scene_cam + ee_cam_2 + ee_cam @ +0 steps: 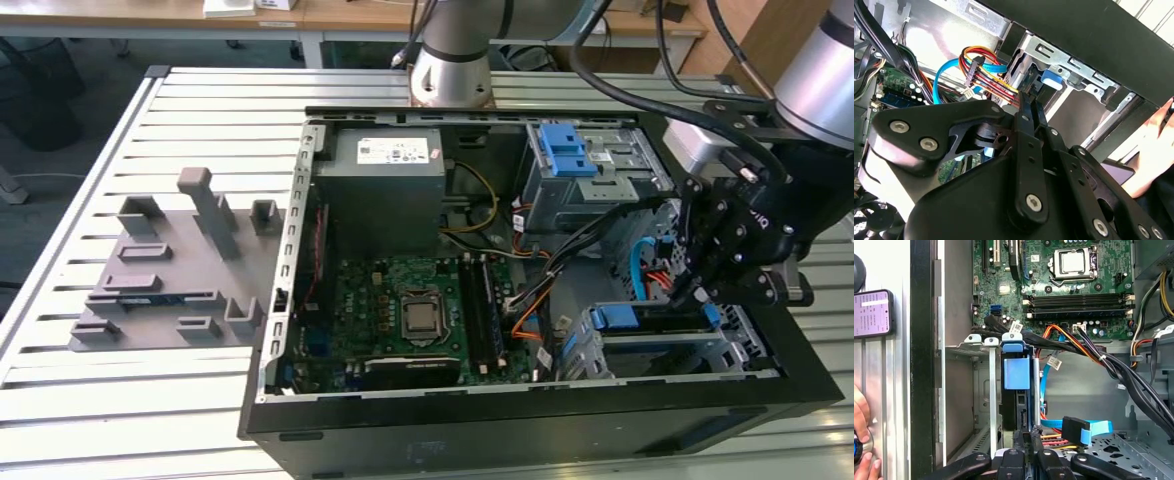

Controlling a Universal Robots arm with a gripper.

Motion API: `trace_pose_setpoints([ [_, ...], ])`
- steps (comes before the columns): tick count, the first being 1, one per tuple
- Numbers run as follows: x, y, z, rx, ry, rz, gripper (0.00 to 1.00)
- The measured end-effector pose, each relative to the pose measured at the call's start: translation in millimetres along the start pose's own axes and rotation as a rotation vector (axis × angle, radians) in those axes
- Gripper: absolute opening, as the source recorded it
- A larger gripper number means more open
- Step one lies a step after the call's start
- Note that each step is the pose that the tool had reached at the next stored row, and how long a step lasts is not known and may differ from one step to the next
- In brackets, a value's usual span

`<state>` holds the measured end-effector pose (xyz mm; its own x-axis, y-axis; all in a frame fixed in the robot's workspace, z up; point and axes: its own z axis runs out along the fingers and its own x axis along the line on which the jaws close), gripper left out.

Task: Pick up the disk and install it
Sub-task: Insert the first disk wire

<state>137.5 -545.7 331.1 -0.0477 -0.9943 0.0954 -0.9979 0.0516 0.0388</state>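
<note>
In the exterior view: open computer case (534,420) lying on a slatted metal table (200,100), grey plastic fixture (174,270) beside it toward the exterior view's left. Inside the case, grey power supply (387,175) at the far end, green motherboard (414,310) below it, metal drive cage (587,170) with two blue tabs toward the exterior view's right. Black gripper (691,295) reaching down into the case at the exterior view's right, over the near bay. There, the disk (621,318), marked by its blue rail tab, sitting in that bay just beside the gripper.

In the second wrist view: gripper (1029,102) drawn narrow, the two fingers (1024,150) lying close together, tips pointing at the disk (1051,80) and its blue tab in the silver bay. Red, yellow and blue cables (979,62) bunched next to it. A person's hand (1159,125) and a phone (1119,172) outside the case wall.

In the first wrist view: disk (1016,372) standing on edge in the bay, blue tab toward the motherboard (1064,285), dark body below the tab. Gripper (1028,435) narrow, tips at the disk's near end; impossible to tell whether actually clamped on it. Blue cable connector (1081,430) just beside. Phone (874,312) and hand (861,420) on the table outside the case.
</note>
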Motion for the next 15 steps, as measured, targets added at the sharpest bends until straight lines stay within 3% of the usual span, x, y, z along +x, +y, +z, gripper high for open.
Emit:
trace_pose_setpoints([
  [2, -0.2, -0.1, 1.9, -0.0002, -0.0029, 0.000, 0.16],
  [15, -0.2, -0.1, 2.3, -0.0001, -0.0008, 0.000, 0.18],
])
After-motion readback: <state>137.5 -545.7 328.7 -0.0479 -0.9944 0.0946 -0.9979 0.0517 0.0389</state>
